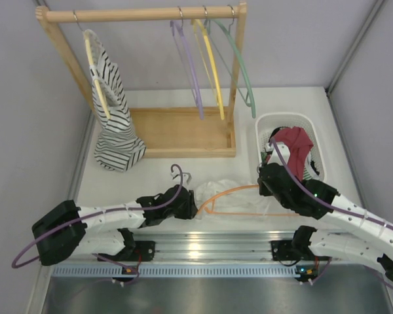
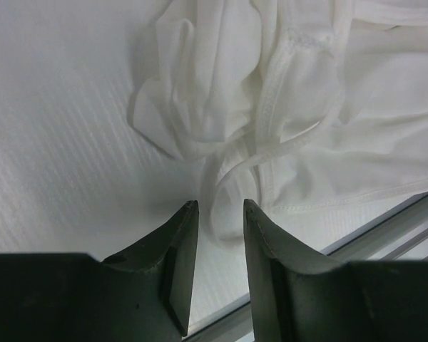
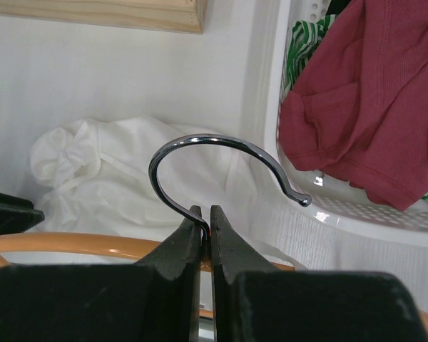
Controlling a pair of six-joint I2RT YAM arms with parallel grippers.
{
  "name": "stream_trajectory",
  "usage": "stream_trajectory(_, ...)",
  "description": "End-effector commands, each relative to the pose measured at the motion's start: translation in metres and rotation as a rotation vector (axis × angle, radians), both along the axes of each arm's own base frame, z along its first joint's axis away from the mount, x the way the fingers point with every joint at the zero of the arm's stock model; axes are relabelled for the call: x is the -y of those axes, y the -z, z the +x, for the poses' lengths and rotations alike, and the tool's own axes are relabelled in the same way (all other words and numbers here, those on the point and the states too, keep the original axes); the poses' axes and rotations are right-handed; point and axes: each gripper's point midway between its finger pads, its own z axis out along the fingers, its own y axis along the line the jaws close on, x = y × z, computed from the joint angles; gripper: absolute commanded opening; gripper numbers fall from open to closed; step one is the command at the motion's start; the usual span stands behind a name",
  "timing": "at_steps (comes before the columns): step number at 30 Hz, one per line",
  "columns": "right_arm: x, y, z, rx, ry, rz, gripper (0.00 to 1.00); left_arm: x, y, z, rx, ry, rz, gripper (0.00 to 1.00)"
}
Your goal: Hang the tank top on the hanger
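The white tank top (image 1: 230, 203) lies crumpled on the table between the two arms. In the left wrist view its folds (image 2: 221, 92) fill the upper right, and a thin strap loop (image 2: 228, 206) lies just ahead of my fingertips. My left gripper (image 1: 192, 203) (image 2: 221, 208) sits low at the fabric's left edge, jaws apart with nothing clamped. The orange hanger (image 1: 236, 191) (image 3: 71, 246) is held up above the tank top (image 3: 128, 164). My right gripper (image 1: 263, 186) (image 3: 205, 214) is shut on the stem of its metal hook (image 3: 200, 142), which curves up over the fingers.
A white basket (image 1: 314, 140) (image 3: 285, 171) holding a dark red garment (image 1: 295, 140) (image 3: 371, 107) stands right beside my right gripper. At the back, a wooden rack (image 1: 183, 140) carries a striped top (image 1: 114, 124) plus purple (image 1: 187, 62), yellow (image 1: 211, 62) and green (image 1: 239, 62) hangers.
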Motion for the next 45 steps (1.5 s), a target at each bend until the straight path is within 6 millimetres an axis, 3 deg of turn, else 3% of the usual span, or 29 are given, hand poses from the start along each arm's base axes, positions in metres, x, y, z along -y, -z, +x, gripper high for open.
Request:
stream_trajectory(1, 0.000, -0.015, 0.003, 0.039, 0.011, 0.031, 0.00, 0.006, 0.005, 0.005, 0.018, 0.017, 0.015, 0.37)
stream_trajectory(4, 0.000, -0.015, 0.003, 0.039, 0.009, 0.034, 0.00, 0.008, 0.009, 0.005, 0.021, 0.019, 0.015, 0.34)
stream_trajectory(7, 0.000, -0.015, 0.003, 0.039, 0.009, 0.031, 0.00, 0.007, 0.014, 0.004, 0.016, 0.013, 0.032, 0.22)
stream_trajectory(10, 0.001, -0.016, 0.004, 0.042, 0.013, 0.030, 0.00, 0.001, 0.016, 0.005, 0.018, -0.016, 0.052, 0.00)
stream_trajectory(14, 0.003, -0.014, 0.004, 0.043, 0.022, 0.019, 0.00, -0.007, 0.011, 0.004, 0.019, -0.039, 0.056, 0.00)
stream_trajectory(18, 0.009, -0.011, 0.005, 0.044, 0.049, -0.007, 0.00, -0.008, -0.013, 0.007, 0.060, -0.066, -0.002, 0.00)
stream_trajectory(28, 0.020, -0.005, 0.014, 0.055, 0.132, -0.081, 0.00, -0.009, -0.044, -0.001, 0.063, -0.085, -0.132, 0.00)
stream_trajectory(45, -0.002, -0.009, 0.029, 0.085, 0.134, -0.050, 0.00, 0.020, -0.105, 0.001, 0.098, -0.023, -0.281, 0.00)
